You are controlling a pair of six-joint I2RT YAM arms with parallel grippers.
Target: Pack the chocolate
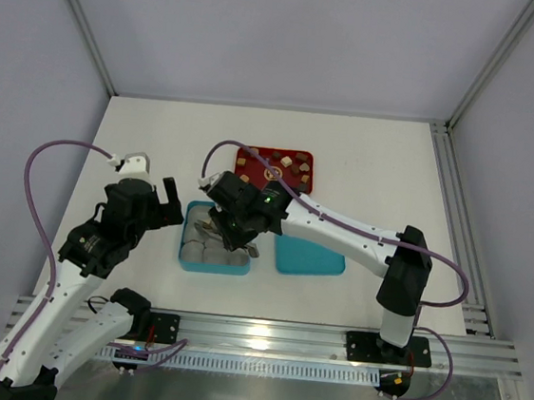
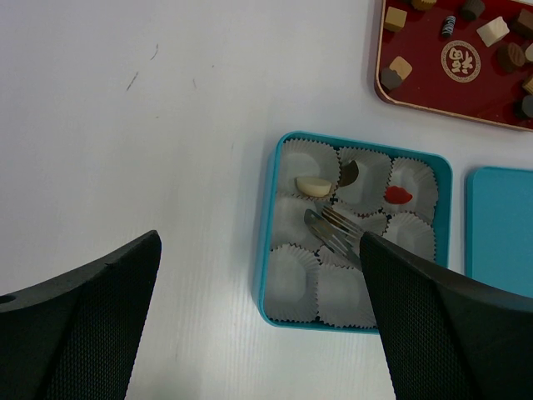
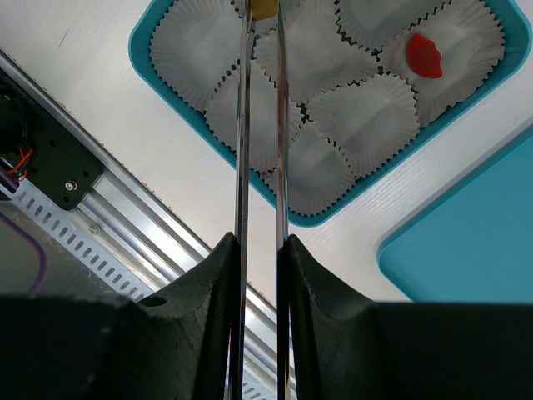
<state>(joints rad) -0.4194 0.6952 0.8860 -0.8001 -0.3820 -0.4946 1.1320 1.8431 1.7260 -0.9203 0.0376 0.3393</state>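
Chocolate (image 1: 288, 164) mostly sits on the red tray (image 1: 310, 181) in the top view, at roughly 1 o'clock from the teal box (image 1: 185, 249). The lid (image 1: 308, 260) lies at the box's 3 o'clock. The right gripper (image 1: 230, 234) hangs over the box and the left gripper (image 1: 173, 207) is at its 9 o'clock, touching nothing.

Left wrist view: the left gripper's fingers are spread wide with nothing between them. The box is lined with paper cups (image 2: 291, 279). Along the top row there's a cream piece (image 2: 314, 185), then a dark piece (image 2: 350, 173) and a red piece (image 2: 398, 195) toward 3 o'clock. The tongs (image 2: 337, 233) have their tips just at 6 o'clock of the cream piece.

Right wrist view: the right gripper is clamped on the tongs, whose blades are nearly together with a thin gap. The cream piece peeks between the tips at 12 o'clock, but I can't tell if it's pinched.
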